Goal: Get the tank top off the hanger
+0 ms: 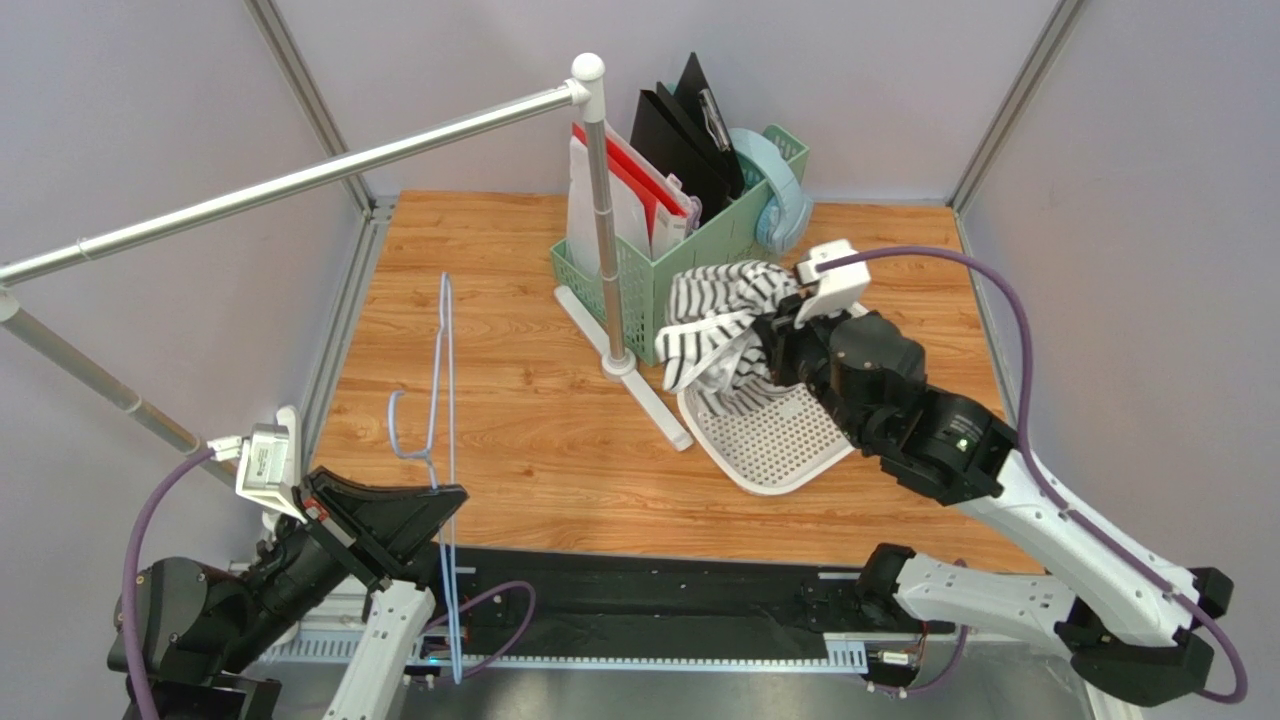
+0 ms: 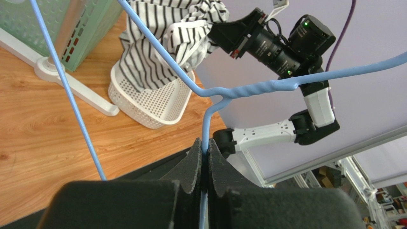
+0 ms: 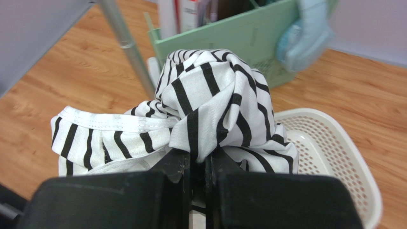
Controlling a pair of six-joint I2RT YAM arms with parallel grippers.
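Two tools are each closed on a different thing, well apart across the wooden desk [image 3: 71, 81]. The left tool [image 2: 205, 149] has its fingers pressed together on the neck of the light-blue hanger [image 2: 248, 89], just below the twisted section. From this grip the bare wire frame spreads up and away ahead of the tool. The right tool [image 3: 198, 160] is clamped on a bunched fold of the striped tank top [image 3: 210, 100]. The cloth bulges up just ahead of the fingertips and spills to their left, where a white-edged hem shows. The garment is off the hanger and hangs from this tool alone. Below it and to its right a white perforated basket [image 3: 334, 143] lies on the desk; the cloth's lower folds hang over the basket's far left part, though I cannot tell if they touch. Farther ahead of the right tool stands a green crate [image 3: 248, 38], with a silver stand post [image 3: 126, 45] to its left.
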